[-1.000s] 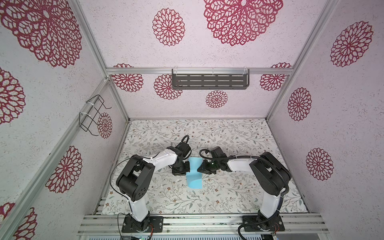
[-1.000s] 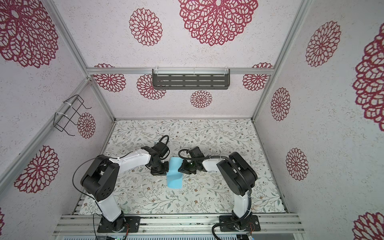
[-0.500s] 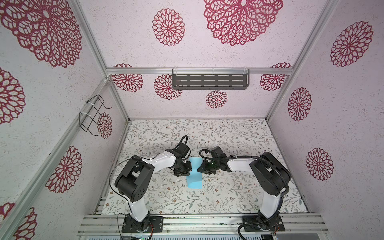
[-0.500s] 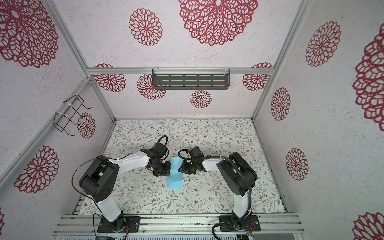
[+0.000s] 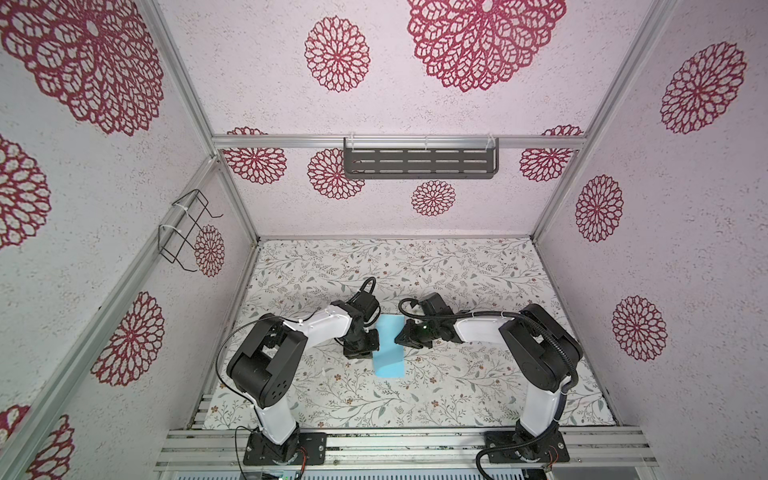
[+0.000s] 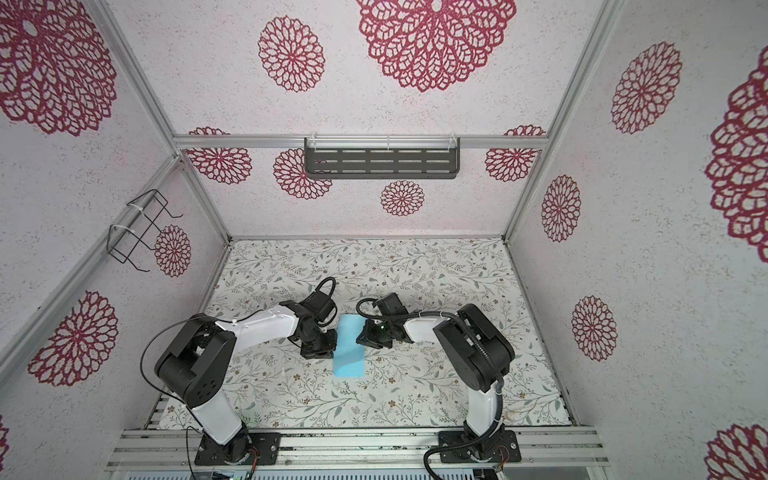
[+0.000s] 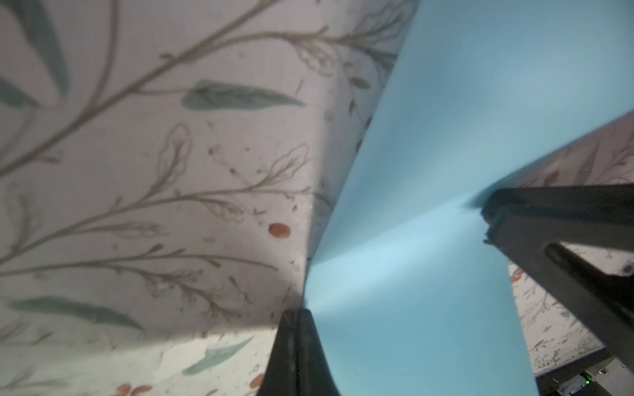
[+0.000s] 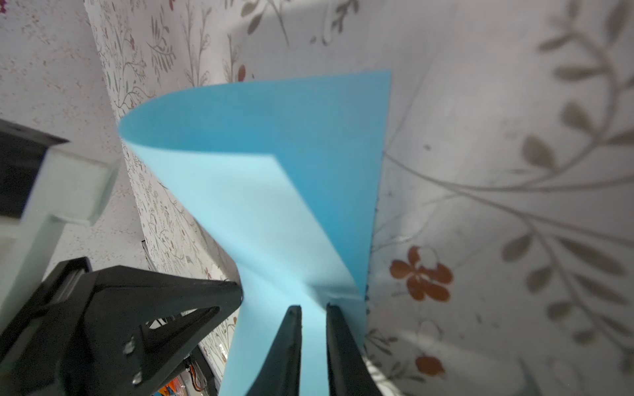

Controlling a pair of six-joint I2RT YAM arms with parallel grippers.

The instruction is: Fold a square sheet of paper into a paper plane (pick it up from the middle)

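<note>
The square sheet of paper (image 5: 389, 362) (image 6: 349, 365) is light blue and lies at the middle of the floral table, bowed up between my two grippers. My left gripper (image 5: 371, 347) (image 7: 297, 312) is shut, with the sheet's edge (image 7: 429, 274) coming out of its tips. My right gripper (image 5: 400, 337) (image 8: 310, 308) is at the opposite edge. Its jaws stand a narrow gap apart, with a pucker of the sheet (image 8: 257, 205) in the gap. A crease runs across the paper between the two grips. No paper plane shape shows.
The floral table mat (image 5: 457, 395) spreads around the sheet. A dark slotted rack (image 5: 419, 162) hangs on the back wall. A wire basket (image 5: 187, 232) hangs on the left wall. Patterned walls close in three sides.
My left gripper has shifted slightly toward the front along the sheet's edge. The sheet still lies as a strip about as wide as before. The right arm has barely moved.
</note>
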